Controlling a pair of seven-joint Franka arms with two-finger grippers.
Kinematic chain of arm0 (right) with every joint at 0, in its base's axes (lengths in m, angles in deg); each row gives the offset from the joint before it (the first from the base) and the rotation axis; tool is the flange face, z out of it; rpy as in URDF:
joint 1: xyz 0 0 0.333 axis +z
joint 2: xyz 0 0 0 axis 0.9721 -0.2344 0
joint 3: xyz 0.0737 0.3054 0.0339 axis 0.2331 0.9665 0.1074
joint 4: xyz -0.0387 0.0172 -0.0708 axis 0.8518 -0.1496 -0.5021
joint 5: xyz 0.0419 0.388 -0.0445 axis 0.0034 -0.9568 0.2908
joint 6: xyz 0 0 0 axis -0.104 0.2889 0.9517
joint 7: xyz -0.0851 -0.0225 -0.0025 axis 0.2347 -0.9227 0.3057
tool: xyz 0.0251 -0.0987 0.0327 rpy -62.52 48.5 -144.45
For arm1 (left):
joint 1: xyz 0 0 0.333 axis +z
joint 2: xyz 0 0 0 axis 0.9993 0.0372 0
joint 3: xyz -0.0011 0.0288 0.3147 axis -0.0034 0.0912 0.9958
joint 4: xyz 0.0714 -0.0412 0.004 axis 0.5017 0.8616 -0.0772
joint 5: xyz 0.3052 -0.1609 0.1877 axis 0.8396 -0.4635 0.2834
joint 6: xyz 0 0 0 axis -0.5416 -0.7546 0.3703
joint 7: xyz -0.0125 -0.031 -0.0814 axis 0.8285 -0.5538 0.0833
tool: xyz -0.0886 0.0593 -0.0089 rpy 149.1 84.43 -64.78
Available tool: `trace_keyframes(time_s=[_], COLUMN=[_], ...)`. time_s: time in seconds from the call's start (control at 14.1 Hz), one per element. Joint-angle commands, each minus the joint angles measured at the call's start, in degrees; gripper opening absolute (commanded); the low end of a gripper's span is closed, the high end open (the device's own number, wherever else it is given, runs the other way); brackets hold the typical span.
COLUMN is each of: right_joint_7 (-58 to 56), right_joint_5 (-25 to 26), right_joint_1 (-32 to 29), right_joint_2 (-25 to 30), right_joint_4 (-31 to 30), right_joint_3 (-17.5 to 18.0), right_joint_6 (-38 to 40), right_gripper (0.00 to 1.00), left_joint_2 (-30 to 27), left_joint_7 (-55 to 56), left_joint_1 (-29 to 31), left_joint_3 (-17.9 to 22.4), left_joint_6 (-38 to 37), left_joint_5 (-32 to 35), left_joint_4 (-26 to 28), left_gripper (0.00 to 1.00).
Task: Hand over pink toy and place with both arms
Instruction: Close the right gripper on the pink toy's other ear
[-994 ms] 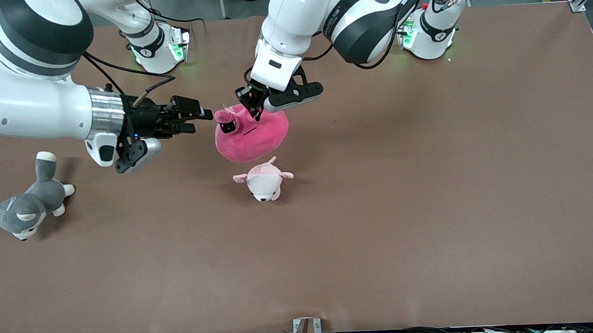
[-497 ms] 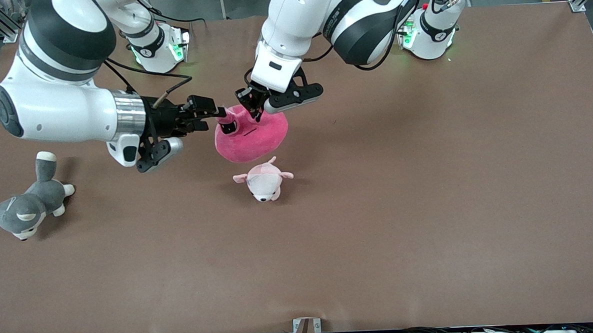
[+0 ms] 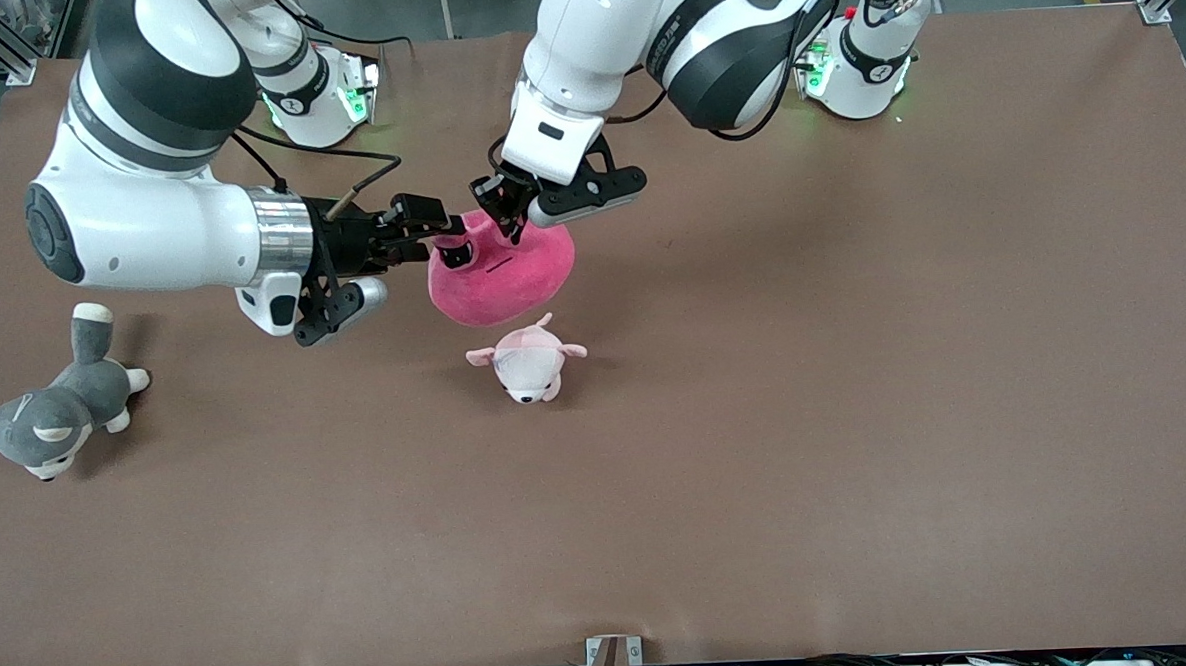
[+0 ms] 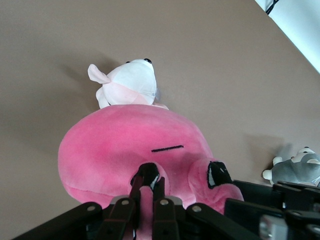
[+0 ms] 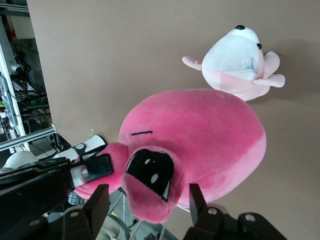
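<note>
The pink toy (image 3: 505, 277) hangs above the middle of the table, its dark eyes and mouth line visible. My left gripper (image 3: 510, 221) is shut on a fold of plush at its top, also seen in the left wrist view (image 4: 150, 175) on the toy (image 4: 130, 145). My right gripper (image 3: 444, 234) comes in from the side toward the right arm's end, open. In the right wrist view its fingers (image 5: 97, 202) stand either side of the toy's eye bulge (image 5: 150, 180), apart from it.
A small pale pink-and-white plush (image 3: 527, 361) lies on the table just nearer the front camera than the toy. A grey-and-white husky plush (image 3: 51, 412) lies toward the right arm's end. Brown table (image 3: 855, 362) all around.
My right arm has moved toward the toy, and its open fingers now reach the eye bulge. The left gripper and the toy have stayed in place.
</note>
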Motion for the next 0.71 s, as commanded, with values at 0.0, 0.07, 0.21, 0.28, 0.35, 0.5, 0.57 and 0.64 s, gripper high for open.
trace_keyframes(time_s=[0.0,0.07,0.21,0.28,0.35,0.5,0.57,0.64], right_joint_7=[0.2,0.2,0.2,0.1,0.0,-0.4,-0.5,-0.6], right_joint_5=[-0.5,-0.5,-0.4,-0.4,-0.3,-0.2,-0.2,-0.2], right_joint_1=[1.6,1.6,1.7,1.7,1.7,1.8,1.7,1.7], right_joint_2=[-0.1,-0.5,-0.7,-0.7,-0.9,-1.3,-1.3,-1.3], right_joint_4=[-0.6,-0.6,-0.6,-0.7,-0.7,-0.6,-0.6,-0.4], right_joint_3=[-0.4,-0.3,-0.4,-0.4,-0.4,-0.4,-0.4,-0.3], right_joint_6=[-1.3,-1.2,-1.2,-1.0,-0.6,-0.8,-0.8,-0.7], right_gripper=[0.73,0.72,0.72,0.67,0.59,0.29,0.14,0.02], left_joint_2=[0.8,0.8,0.9,0.9,0.9,0.9,1.0,1.0], left_joint_7=[0.7,0.7,0.7,0.7,0.7,0.7,0.7,0.7], left_joint_1=[-0.3,-0.3,-0.3,-0.3,-0.3,-0.3,-0.3,-0.3], left_joint_3=[0.2,0.2,0.3,0.3,0.3,0.3,0.3,0.3], left_joint_6=[0.1,0.2,0.2,0.2,0.2,0.1,0.1,0.1], left_joint_5=[-0.5,-0.5,-0.5,-0.5,-0.5,-0.5,-0.5,-0.4], left_joint_4=[-1.7,-1.8,-2.3,-2.4,-2.4,-2.4,-2.4,-2.4], left_gripper=[0.02,0.02,0.02,0.02,0.02,0.02,0.02,0.02])
